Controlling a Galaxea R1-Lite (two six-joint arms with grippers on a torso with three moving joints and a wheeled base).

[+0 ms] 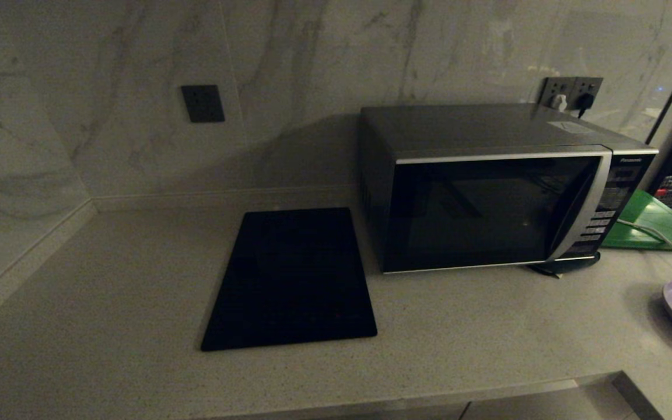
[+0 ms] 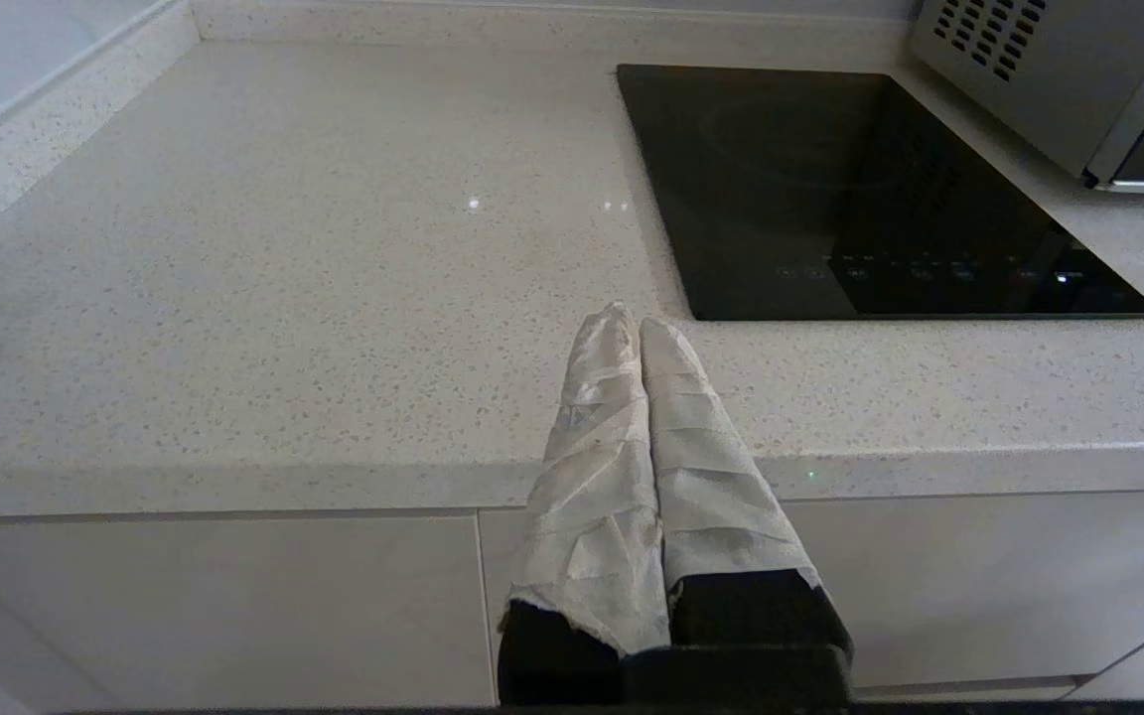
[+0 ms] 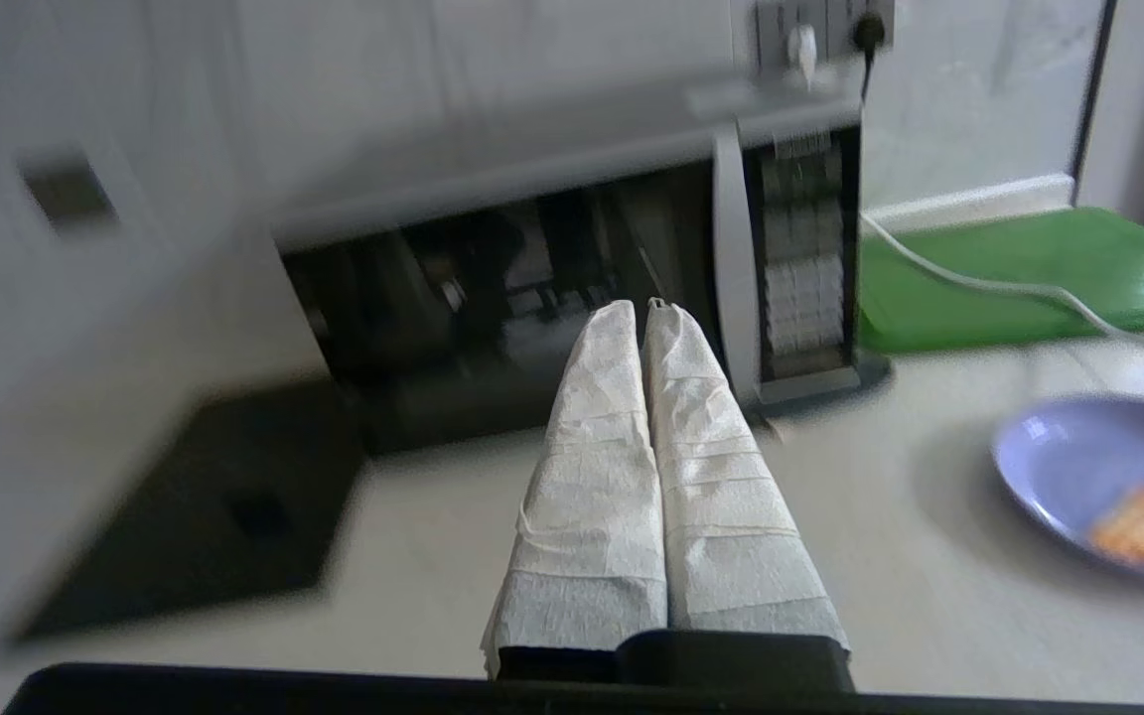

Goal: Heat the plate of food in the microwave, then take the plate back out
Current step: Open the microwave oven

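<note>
The plate of food (image 3: 1108,487) sits on the speckled stone desk (image 3: 890,556), off to the right of our right pincer (image 3: 646,308) and apart from it, a shallow round lavender dish with a few orange fry-like sticks, so we judge nothing of the task done yet. Ahead of that pincer stands the microwave (image 3: 552,258), a boxy dark grey oven, its glossy black glass door closed; opening, loading, heating and retrieving all remain. Both cloth-wrapped pincers are pressed together and empty, our left pincer (image 2: 640,323) over the desk's near edge beside the flat black slab (image 2: 860,189)
</note>
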